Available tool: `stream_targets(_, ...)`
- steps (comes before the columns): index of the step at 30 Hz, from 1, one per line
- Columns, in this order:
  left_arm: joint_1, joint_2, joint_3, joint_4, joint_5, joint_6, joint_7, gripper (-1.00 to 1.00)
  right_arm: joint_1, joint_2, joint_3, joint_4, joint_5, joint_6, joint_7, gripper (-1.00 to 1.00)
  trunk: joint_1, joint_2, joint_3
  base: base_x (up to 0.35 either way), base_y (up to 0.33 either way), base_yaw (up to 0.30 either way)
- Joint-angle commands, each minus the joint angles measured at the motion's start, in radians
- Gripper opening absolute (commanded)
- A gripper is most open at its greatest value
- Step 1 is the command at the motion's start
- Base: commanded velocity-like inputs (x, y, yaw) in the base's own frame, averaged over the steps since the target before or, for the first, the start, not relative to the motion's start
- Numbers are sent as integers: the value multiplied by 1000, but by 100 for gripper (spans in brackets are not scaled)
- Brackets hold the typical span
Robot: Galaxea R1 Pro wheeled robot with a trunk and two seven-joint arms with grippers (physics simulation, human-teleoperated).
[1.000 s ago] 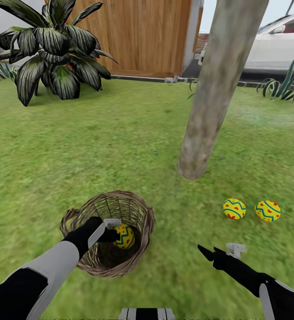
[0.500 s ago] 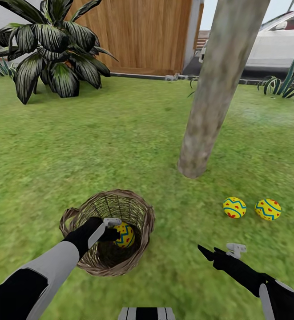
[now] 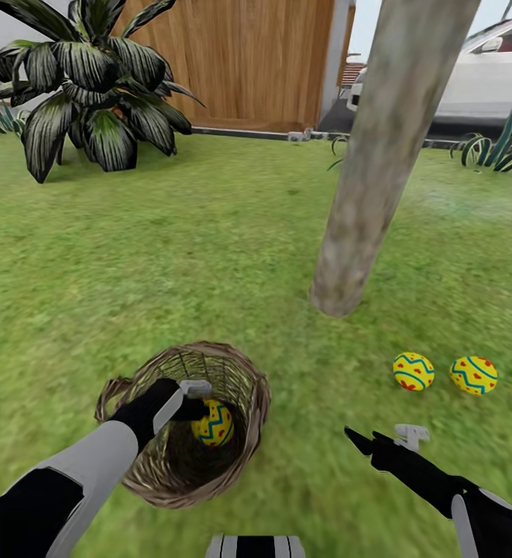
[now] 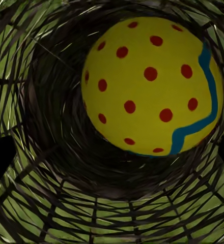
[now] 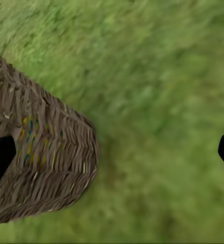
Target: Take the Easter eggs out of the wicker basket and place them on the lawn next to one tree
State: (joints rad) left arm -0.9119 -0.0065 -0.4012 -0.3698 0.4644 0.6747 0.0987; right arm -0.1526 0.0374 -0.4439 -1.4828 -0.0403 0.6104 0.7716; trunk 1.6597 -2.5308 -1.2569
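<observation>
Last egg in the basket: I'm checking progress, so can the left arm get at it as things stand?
Probably yes. The left gripper is already inside the wicker basket beside the egg, with nothing lying over it.

Both arms are built alike: a light grey sleeve-like shell over the forearm, black at the joints and wrists. The left arm (image 3: 77, 473) shows a long grey section that narrows into a black wrist, with a small pale grey bracket on top near the left gripper (image 3: 197, 407). The right arm (image 3: 472, 504) is mostly black, with a grey panel near the elbow and a similar pale bracket above the right gripper (image 3: 358, 440), whose black fingers taper to points. A striped grey and black part of the trunk (image 3: 256, 546) sits between the arms.
</observation>
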Motion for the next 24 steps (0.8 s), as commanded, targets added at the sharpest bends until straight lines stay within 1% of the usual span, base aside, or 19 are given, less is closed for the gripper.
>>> stream_targets(1, -1, 1, -6, -2, 11, 3, 9, 100, -1, 1, -3, -1, -4, 8, 3, 100, 0, 0, -1, 224, 0, 0)
stream_targets(7, -1, 1, -6, -2, 11, 3, 9, 100, -1, 2, -3, -1, -4, 8, 3, 100, 0, 0, -1, 132, 0, 0)
stream_targets(18, -1, 2, -5, -2, 11, 3, 10, 100, -1, 2, -1, -1, -4, 8, 3, 100, 0, 0, 1, 17, 0, 3)
stream_targets(24, -1, 1, -5, -1, 11, -2, 10, 100, -1, 2, 2, -1, -3, 8, 3, 100, 0, 0, 6, 1, -85, 131)
